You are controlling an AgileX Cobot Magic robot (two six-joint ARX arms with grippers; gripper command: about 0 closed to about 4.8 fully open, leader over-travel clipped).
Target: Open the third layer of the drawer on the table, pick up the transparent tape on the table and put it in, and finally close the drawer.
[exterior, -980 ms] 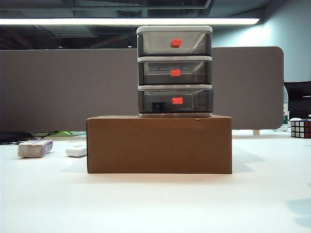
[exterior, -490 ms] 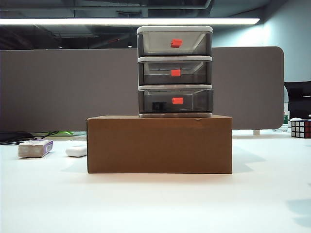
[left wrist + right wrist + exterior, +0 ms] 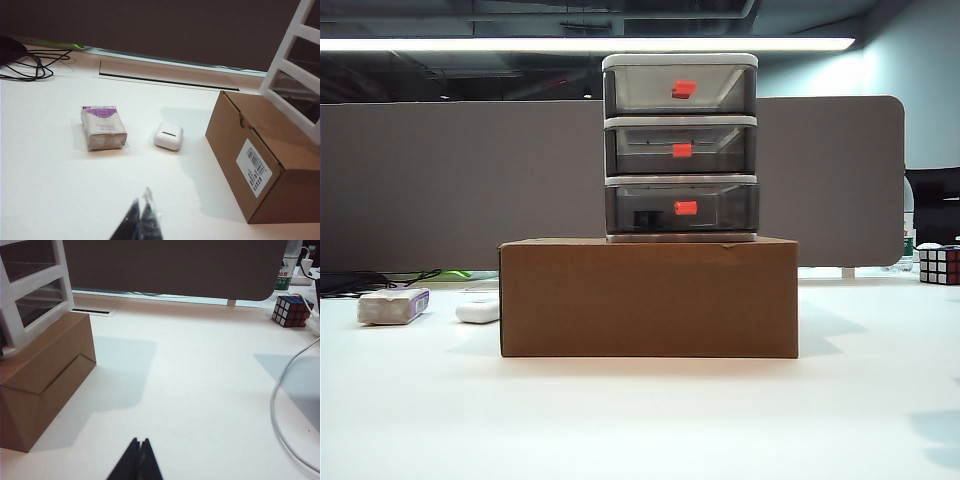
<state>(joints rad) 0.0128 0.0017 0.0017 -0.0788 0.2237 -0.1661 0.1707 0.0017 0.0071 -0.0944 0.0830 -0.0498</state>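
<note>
Both grippers, left (image 3: 141, 220) and right (image 3: 138, 460), we find pinched closed and empty above the table (image 3: 640, 420); the drawer (image 3: 680, 147) sits closed on the box (image 3: 648, 297).

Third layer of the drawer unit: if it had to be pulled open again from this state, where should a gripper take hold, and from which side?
Probably the small red-orange handle at the front centre of the third layer, approached from the camera-facing front: it alone protrudes from the flush, shut front. Both the left gripper and right gripper are shut, well above the table.
</note>
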